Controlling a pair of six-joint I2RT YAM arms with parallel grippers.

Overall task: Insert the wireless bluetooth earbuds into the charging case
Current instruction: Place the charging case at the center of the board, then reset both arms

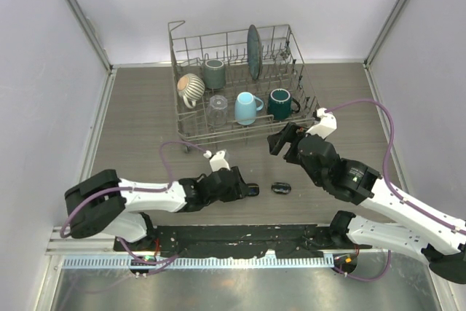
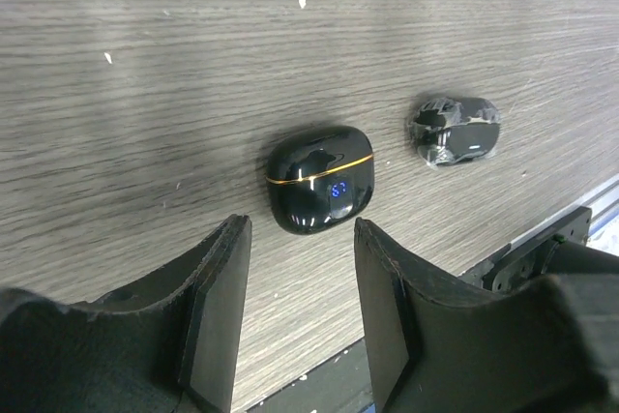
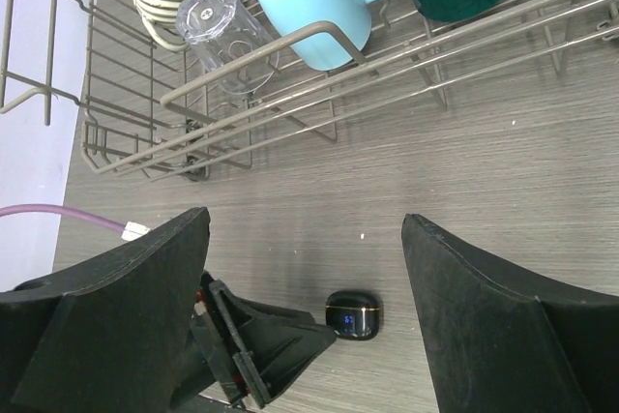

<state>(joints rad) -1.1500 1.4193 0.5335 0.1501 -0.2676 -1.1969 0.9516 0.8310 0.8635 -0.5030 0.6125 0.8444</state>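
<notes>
Gap between my left fingers point(image 2: 372, 249) stands open; the shut charging case point(image 2: 321, 179) lies just ahead, long axis across it. Rightward beyond, what I take for the earbuds point(image 2: 455, 130), a blurred glossy clump. My right fingers point(image 3: 189, 249), wide, hang farther off.

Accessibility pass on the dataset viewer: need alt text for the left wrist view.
A closed black charging case with a gold seam and a lit blue display lies on the wood-grain table, just beyond the open left tool. A second glossy black item, details unclear, lies apart from it, farther right in the frame.
</notes>
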